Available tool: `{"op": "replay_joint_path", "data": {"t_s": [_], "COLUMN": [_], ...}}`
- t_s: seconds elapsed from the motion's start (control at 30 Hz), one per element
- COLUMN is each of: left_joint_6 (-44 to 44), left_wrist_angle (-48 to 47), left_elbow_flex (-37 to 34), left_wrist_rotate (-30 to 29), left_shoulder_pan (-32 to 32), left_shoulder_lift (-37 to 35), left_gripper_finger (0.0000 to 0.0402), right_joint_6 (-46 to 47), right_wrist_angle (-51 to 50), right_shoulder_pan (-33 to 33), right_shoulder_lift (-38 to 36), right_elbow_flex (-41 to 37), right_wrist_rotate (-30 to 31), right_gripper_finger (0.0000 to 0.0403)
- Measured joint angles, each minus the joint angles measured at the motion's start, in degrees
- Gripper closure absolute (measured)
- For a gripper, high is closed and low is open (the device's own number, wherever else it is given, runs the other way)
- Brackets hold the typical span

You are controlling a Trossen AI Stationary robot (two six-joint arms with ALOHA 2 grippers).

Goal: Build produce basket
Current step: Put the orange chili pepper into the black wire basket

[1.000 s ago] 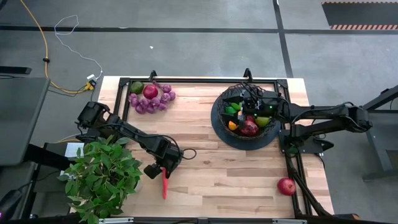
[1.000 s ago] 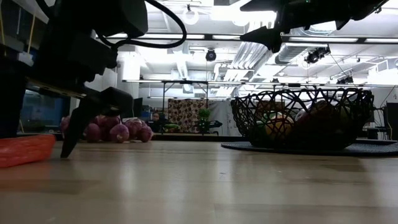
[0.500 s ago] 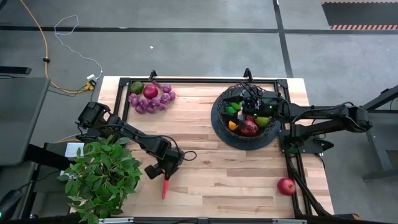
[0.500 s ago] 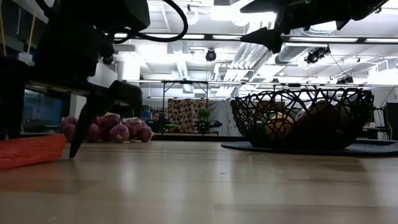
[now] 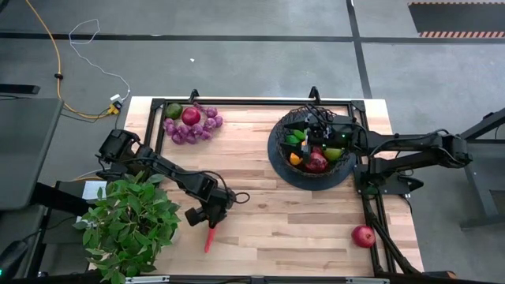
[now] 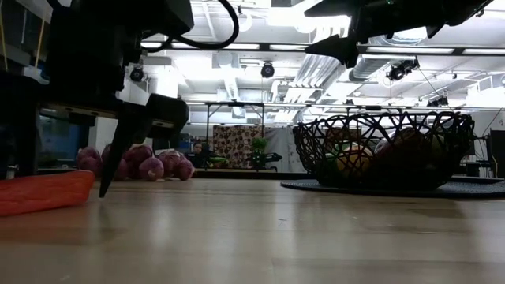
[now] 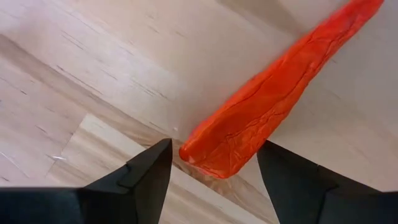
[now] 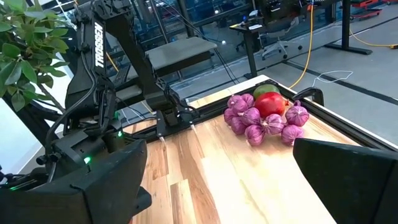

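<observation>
A red chilli pepper lies flat on the wooden table near its front edge, left of the middle. My left gripper points steeply down over the chilli's far end. It is open, with one finger on each side of that end. The black wire basket stands at the far right on its dark base and holds several fruits. My right gripper hovers level above the basket's left part, open and holding nothing. My left gripper comes from above, its fingers lying across the chilli's far end, which rests on the table. One finger stands right against the chilli's side. I cannot tell whether it touches. A thin strip of table shows between the chilli and the other finger.
Purple onions with a red apple and a green fruit lie at the far left. Another red apple sits near the front right. A leafy potted plant stands at the front left, close to my left arm.
My left gripper has rolled about its own pointing line and shifted a little to the right. The chilli has turned a little on the table: its far end, by the fingers, has swung toward the table's right edge, while its near tip has stayed put.
</observation>
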Motion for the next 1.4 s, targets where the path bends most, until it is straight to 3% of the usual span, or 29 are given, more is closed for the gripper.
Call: {"op": "replay_joint_path", "data": {"t_s": [0.47,1.17,1.4], "left_joint_6": [2.56,-2.63,-5.25], "left_wrist_angle": [3.87,3.96,2.71], "left_elbow_flex": [0.04,0.07,0.07], "left_wrist_rotate": [0.07,-0.03,-1.21], "left_shoulder_pan": [0.02,0.04,0.23], "left_shoulder_lift": [-0.05,-0.10,-0.50], "left_gripper_finger": [0.0187,0.0389,0.0400], "right_joint_6": [0.02,0.02,0.02], "right_wrist_angle": [-0.23,-1.39,-1.75], "right_shoulder_pan": [0.00,0.00,0.00], "right_shoulder_lift": [0.00,0.00,0.00], "right_elbow_flex": [0.00,0.00,0.00], "right_wrist_rotate": [0.00,0.00,0.02], "right_gripper_finger": [0.0018,0.0018,0.0018]}}
